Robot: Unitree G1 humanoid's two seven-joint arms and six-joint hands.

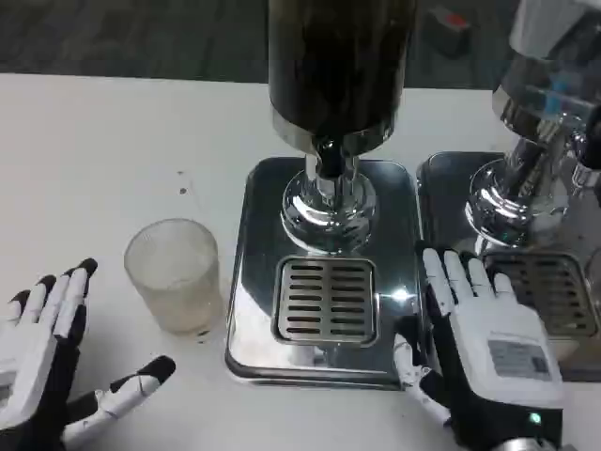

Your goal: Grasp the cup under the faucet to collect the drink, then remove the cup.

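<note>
Fingers (56, 296) of the left hand (42, 362) are spread wide and hold nothing, the thumb stretched out towards the right over the white worktop (84, 141); fingers (460, 277) of the right hand (488, 348) lie straight and slightly apart, also holding nothing, their tips resting at the gap between the two steel bases. The drink dispenser (333, 66) stands at the middle, its dark tank rising from a chrome column on a polished steel base (254, 272), with the faucet (327, 155) hanging above the slotted drip grate (324, 299). A second dispenser (535, 141) stands just beside it on the right, on its own steel base. The cup (174, 272), frosted and translucent, stands upright on the worktop just left of the middle base, well aside of the faucet, between the left hand and the dispenser, touched by neither hand.
</note>
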